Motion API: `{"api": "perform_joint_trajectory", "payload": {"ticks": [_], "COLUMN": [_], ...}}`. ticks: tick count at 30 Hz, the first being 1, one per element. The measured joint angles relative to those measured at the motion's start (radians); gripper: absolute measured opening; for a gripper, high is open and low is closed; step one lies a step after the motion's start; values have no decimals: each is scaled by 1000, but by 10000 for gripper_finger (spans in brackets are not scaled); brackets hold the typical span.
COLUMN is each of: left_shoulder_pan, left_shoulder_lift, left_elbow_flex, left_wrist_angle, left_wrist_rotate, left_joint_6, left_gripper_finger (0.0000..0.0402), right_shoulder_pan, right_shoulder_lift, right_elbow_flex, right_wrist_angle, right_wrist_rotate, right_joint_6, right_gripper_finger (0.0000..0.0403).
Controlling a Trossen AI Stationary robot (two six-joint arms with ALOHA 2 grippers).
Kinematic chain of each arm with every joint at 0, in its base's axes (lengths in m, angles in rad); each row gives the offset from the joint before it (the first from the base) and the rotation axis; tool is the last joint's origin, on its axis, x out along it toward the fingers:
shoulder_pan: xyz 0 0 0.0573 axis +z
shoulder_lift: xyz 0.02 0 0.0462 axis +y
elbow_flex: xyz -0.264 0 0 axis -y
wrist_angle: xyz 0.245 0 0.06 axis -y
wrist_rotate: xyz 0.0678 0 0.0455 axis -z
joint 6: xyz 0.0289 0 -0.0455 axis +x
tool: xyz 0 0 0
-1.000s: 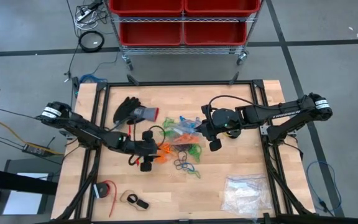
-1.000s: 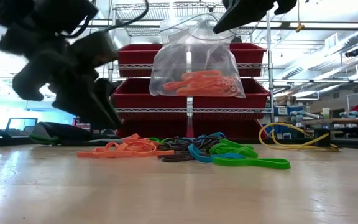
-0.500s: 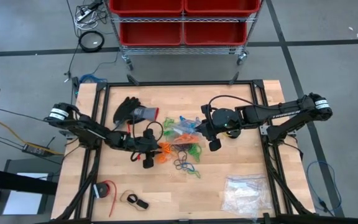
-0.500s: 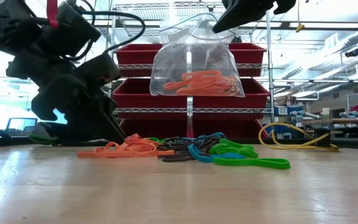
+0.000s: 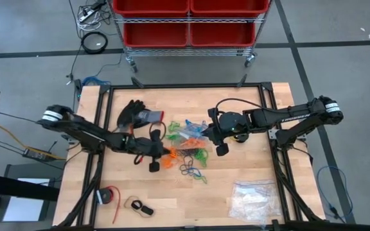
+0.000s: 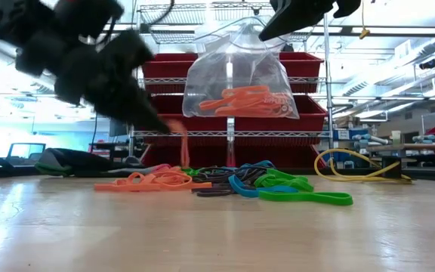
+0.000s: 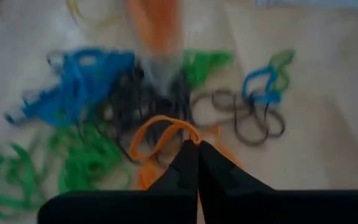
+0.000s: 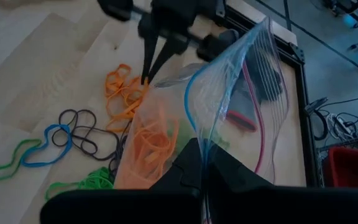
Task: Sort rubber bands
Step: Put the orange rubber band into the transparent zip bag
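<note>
Left end effector (image 7: 192, 149) pinches an orange rubber band (image 7: 160, 134) above the pile

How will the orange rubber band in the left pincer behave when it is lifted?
The orange rubber band, pinched in the shut left pincer, hangs limp, so it is probably floppy and light. It may also drag along tangled neighbours from the orange pile.

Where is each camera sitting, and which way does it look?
High view: above, looking straight down on the table; both arms show.
Low view: at table-top height, looking level across at the rubber bands; left gripper shows.
Left wrist view: on the left arm, facing the rubber bands past its shut fingers, which pinch an orange band.
Right wrist view: on the right arm, whose gripper is shut on the clear bag.
All four views share the rubber bands.
</note>
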Motion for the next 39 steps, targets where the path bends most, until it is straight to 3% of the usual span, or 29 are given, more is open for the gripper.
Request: {"api": "perform_joint_trajectory", "payload": {"ticks": [9, 13, 24, 30, 39], "left_shoulder_pan": [-27, -27, -5, 42, 85], "left_shoulder_lift": [-257, -306, -211, -117, -38], "left_elbow_flex": [176, 267, 498, 541, 544], "left_wrist_angle": [-246, -301, -352, -361, -356], "left_wrist_rotate": [-41, -41, -26, 28, 25], "left_joint_6": [132, 171, 324, 324, 314], "left_gripper_finger": [2, 1, 1, 0, 0], "right_shoulder_pan": [0, 0, 0, -3, -3], "right_shoulder_lift": [0, 0, 0, 0, 0], "right_elbow_flex": [0, 0, 0, 0, 0], "right_wrist_angle": [-5, -4, 6, 10, 2], "right_wrist_rotate": [0, 0, 0, 0, 0], "right_joint_6": [10, 9, 2, -1, -1], "right_gripper_finger": [0, 0, 0, 0, 0]}}
